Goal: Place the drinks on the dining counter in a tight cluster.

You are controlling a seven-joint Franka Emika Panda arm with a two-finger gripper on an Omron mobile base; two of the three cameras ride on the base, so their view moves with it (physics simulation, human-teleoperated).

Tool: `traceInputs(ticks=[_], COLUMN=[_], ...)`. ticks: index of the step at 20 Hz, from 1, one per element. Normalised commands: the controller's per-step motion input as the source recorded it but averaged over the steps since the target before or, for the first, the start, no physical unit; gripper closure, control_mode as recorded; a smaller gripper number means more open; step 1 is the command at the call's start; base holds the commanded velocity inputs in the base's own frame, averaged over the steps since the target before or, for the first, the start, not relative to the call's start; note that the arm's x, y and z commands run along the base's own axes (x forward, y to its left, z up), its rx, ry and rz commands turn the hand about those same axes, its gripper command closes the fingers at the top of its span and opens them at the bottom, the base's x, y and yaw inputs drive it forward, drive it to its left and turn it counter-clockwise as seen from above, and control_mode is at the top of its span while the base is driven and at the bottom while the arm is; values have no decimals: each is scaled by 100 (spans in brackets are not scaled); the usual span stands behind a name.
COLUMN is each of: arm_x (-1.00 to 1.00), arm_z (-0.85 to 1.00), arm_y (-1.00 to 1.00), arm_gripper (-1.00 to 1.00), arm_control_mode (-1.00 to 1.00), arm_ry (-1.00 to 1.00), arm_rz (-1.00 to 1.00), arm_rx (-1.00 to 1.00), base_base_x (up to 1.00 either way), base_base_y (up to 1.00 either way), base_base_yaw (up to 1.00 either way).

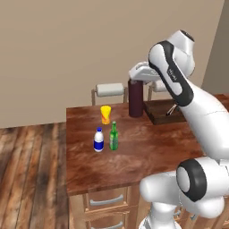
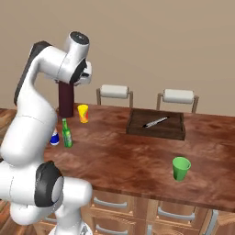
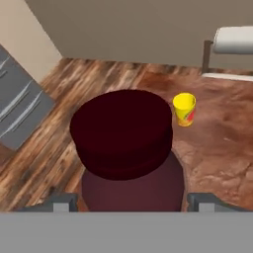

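Note:
A tall dark maroon bottle [image 1: 136, 98] [image 2: 65, 98] [image 3: 123, 133] is held up above the reddish-brown dining counter [image 1: 147, 152] [image 2: 128, 156]. My gripper [image 1: 136, 79] [image 2: 69, 81] [image 3: 133, 200] comes down over its cap, a fingertip against each side of the body, shut on it. The bottle's base is in the air above the counter top. A yellow cup with a red mark [image 1: 105, 114] [image 2: 83, 113] [image 3: 185, 109] stands beyond it. Nearer the front stand a white bottle with a blue label [image 1: 99, 140] [image 2: 54, 137] and a slim green bottle [image 1: 114, 136] [image 2: 67, 134], side by side.
A dark wooden tray [image 1: 163, 114] [image 2: 137, 126] with a silver utensil lies at the counter's back middle. A green cup [image 2: 181, 168] stands toward the front right. Two white-padded chair backs [image 2: 114, 91] [image 2: 179, 96] rise behind the counter. Wood floor lies beyond the left edge.

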Motion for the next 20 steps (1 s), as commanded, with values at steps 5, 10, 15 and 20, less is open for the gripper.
traceInputs(ticks=[5, 10, 15, 20], arm_x=[65, 29, 21, 16], arm_z=[-52, -25, -48, -91], arm_y=[-22, -37, -16, 0], arm_gripper=[100, 100, 100, 100], arm_control_mode=[-100, -100, -100, -100], arm_ry=[-19, -23, -14, 1], arm_rz=[40, 38, 33, 28], arm_rx=[0, 0, 0, 1], base_base_x=[0, 0, 0, 0], base_base_y=[0, 0, 0, 0], base_base_yaw=[0, 0, 0, 0])
